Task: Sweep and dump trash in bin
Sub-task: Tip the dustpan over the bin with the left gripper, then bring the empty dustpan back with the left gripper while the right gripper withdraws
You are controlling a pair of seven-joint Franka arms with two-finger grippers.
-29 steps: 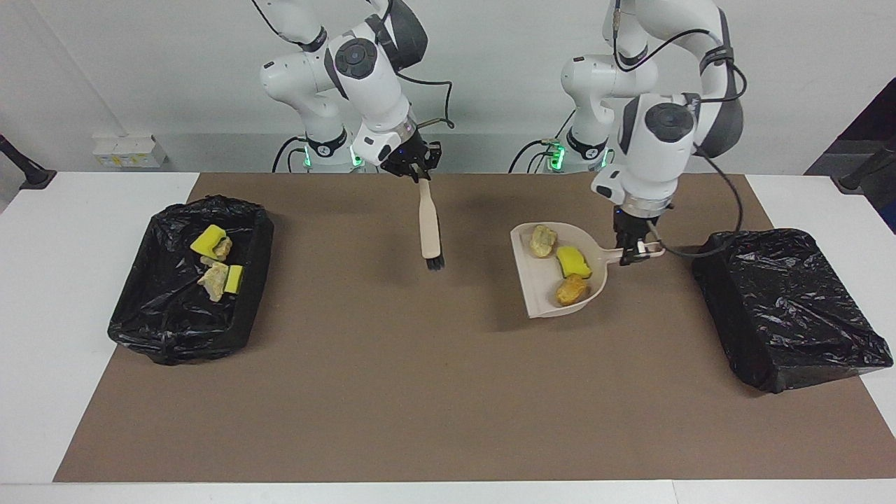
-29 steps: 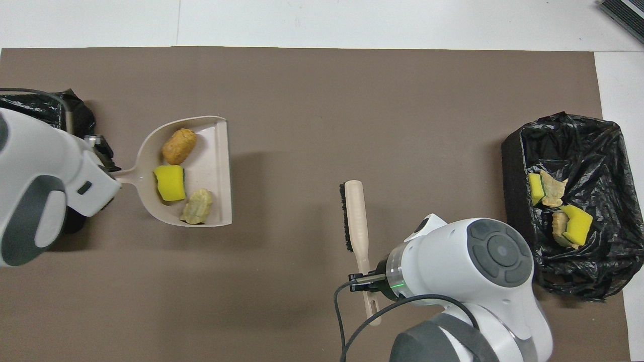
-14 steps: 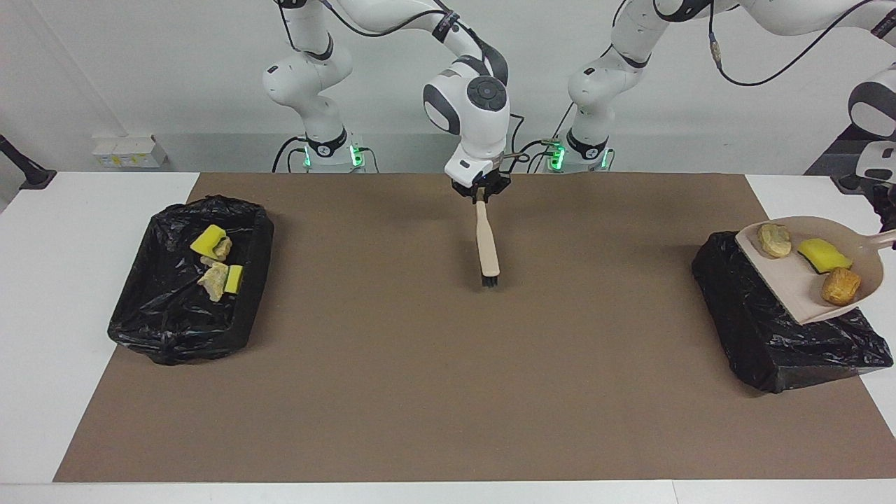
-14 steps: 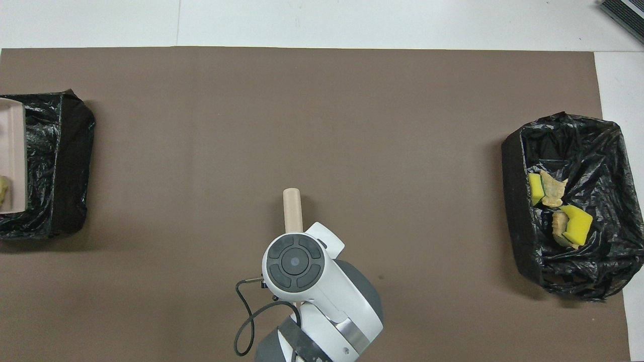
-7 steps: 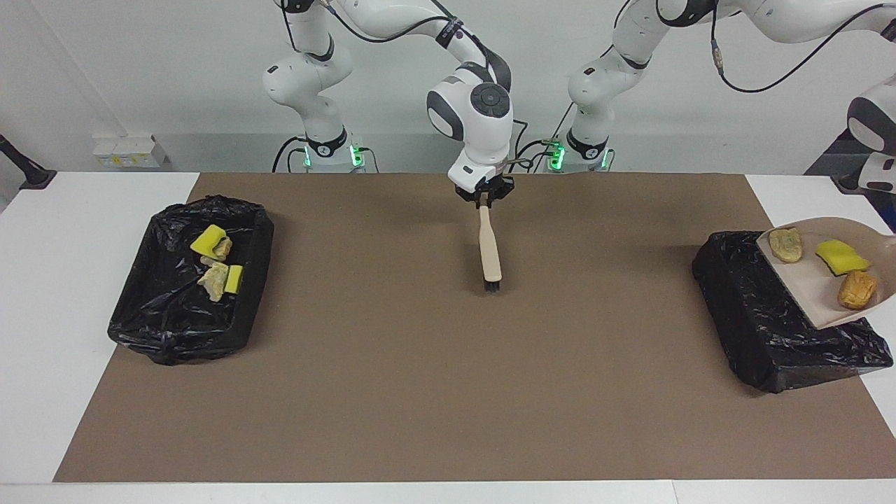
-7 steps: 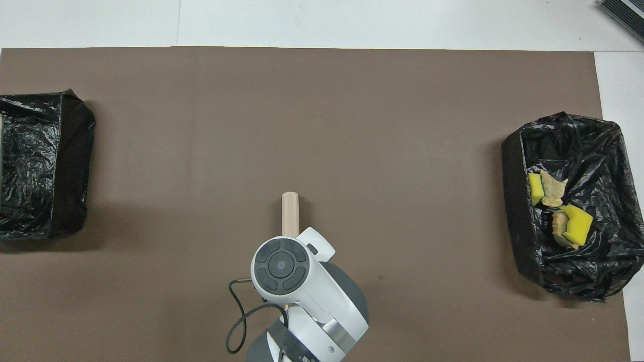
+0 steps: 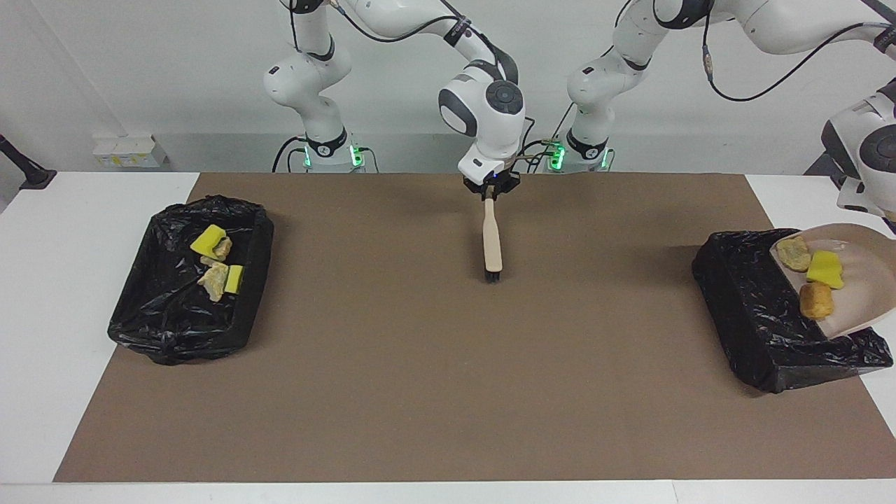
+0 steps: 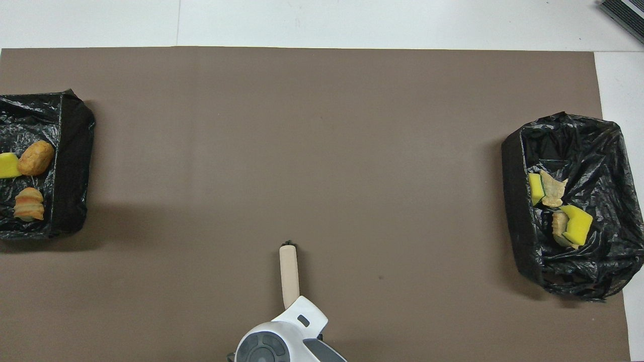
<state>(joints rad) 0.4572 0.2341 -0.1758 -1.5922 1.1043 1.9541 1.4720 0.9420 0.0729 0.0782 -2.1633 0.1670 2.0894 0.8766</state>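
A beige dustpan (image 7: 862,297) hangs tilted over the black-lined bin (image 7: 745,308) at the left arm's end of the table. The left arm holds it, and its gripper is past the picture's edge. The trash sits low on the pan by its lip: a beige chunk (image 7: 793,253), a yellow sponge piece (image 7: 824,269) and a brown lump (image 7: 815,299). In the overhead view these three show against the bin's liner (image 8: 70,151). My right gripper (image 7: 490,190) is shut on the handle of a brush (image 7: 492,241) that hangs bristles-down over the mat's middle.
A second black-lined bin (image 7: 140,315) at the right arm's end holds several yellow sponge and beige scraps (image 8: 553,191). A brown mat (image 7: 448,392) covers the table, with white tabletop showing at both ends.
The left arm has tipped the dustpan more steeply over the bin, and the three scraps have slid down toward its lip. The right arm has drawn the brush back toward the robots.
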